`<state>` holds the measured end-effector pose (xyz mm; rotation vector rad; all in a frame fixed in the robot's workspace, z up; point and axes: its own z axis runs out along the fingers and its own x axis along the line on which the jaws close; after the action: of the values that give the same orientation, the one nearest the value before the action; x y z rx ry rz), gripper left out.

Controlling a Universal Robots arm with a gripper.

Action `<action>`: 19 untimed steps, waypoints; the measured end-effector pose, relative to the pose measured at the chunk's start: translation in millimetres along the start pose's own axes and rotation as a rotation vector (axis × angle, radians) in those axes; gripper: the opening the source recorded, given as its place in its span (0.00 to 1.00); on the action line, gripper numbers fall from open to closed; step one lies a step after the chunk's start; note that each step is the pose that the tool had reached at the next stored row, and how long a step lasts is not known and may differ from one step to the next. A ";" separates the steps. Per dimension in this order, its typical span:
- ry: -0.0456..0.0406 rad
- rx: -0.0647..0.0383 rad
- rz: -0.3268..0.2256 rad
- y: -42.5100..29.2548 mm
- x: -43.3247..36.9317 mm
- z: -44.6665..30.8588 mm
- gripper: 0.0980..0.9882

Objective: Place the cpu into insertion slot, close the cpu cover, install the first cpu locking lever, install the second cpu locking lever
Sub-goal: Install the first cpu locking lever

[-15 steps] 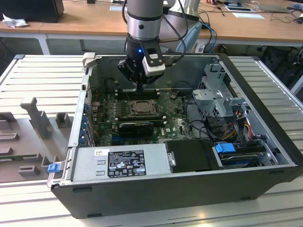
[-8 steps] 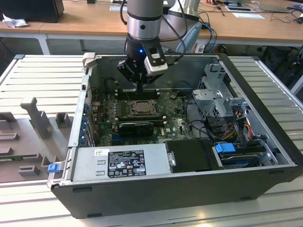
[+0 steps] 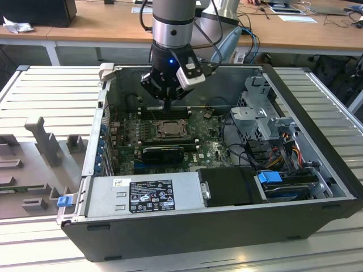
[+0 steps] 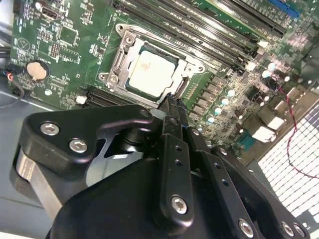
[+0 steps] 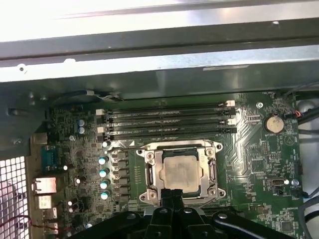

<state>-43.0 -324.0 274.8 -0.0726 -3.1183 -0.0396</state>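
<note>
Gripper clenched, fingers pressed together with nothing between them, tips in the air above the insertion slot. The cpu lies flat in the slot, with the cpu cover down around it. The slot sits mid-motherboard, just beside the memory slots, inside the open computer case.

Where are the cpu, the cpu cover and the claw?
cpu (image 5: 180,172): first wrist view, middle of its silver top.
cpu cover (image 5: 151,172): first wrist view, one side bar of the frame.
claw (image 4: 172,102): second wrist view, midway between its fingertips.
</note>
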 end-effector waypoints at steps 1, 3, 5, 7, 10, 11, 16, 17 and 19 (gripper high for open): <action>0.0002 0.000 -0.008 0.0 0.0 0.0 0.01; 0.0010 0.001 -0.040 0.0 0.1 0.0 0.01; 0.0015 0.001 -0.060 0.0 0.1 0.0 0.01; 0.0020 0.002 -0.081 0.0 0.2 0.0 0.01; 0.0030 0.003 -0.119 0.0 1.2 0.0 0.01; 0.0029 0.003 -0.120 0.0 2.1 0.1 0.01; 0.0029 0.003 -0.120 -0.6 12.7 0.4 0.01; 0.0030 0.003 -0.120 -0.7 14.7 0.4 0.01; 0.0029 0.003 -0.120 -1.0 20.0 0.6 0.01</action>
<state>-63.1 -324.0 274.7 0.1145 -3.1156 -0.0376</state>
